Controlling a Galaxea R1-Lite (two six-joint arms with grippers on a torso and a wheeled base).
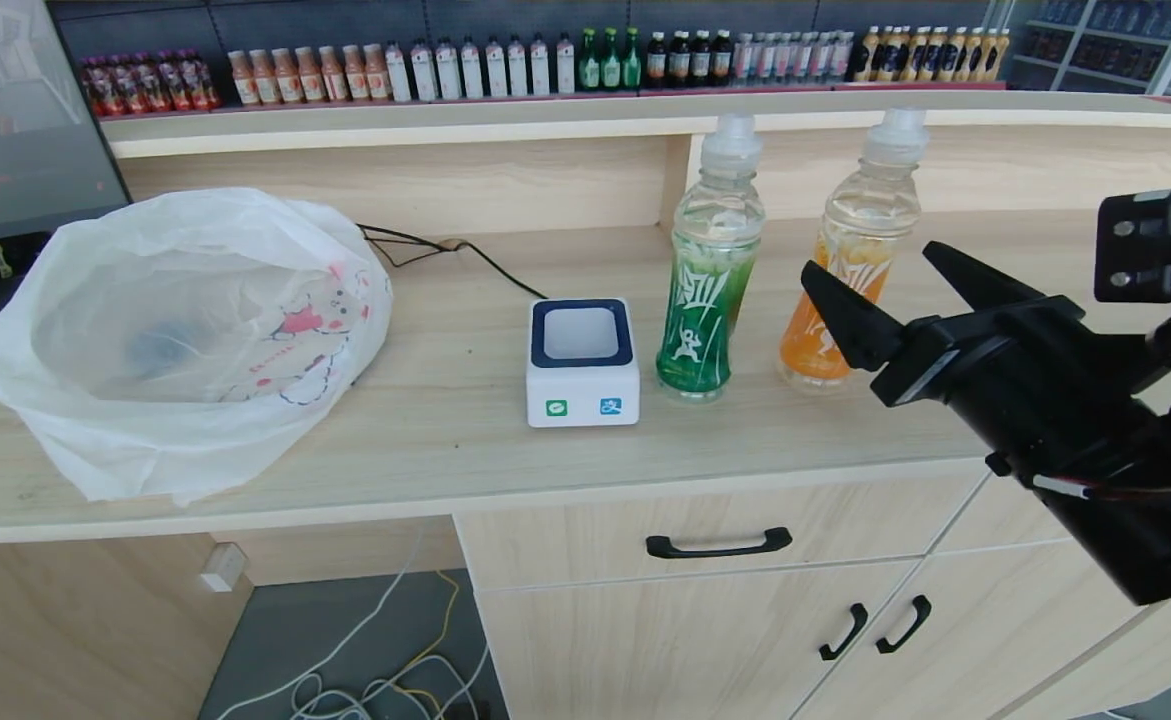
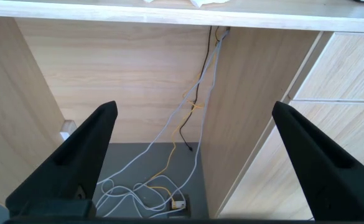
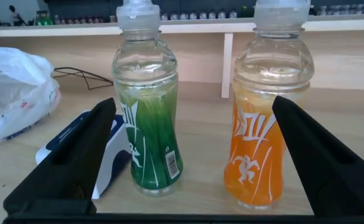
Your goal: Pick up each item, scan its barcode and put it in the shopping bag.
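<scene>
Orange bottle (image 1: pixel 850 250): upright on the worktop (image 1: pixel 445 450), just beside the green bottle (image 1: pixel 710 270), right of the scanner (image 1: pixel 582 362).
Right gripper (image 1: pixel 870 262): spread wide, short of the orange bottle.
Left gripper (image 2: pixel 194 107): wide, below the worktop.
Grasp: probably best round the narrow waist, leaving the barcode uncovered.
Labels: white script and figure; barcode (image 3: pixel 171 163) visible on the green bottle.
Shopping bag (image 1: pixel 185 340): open, far left.

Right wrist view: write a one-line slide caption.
Open right gripper faces green bottle and orange bottle, upright on the counter.
</scene>
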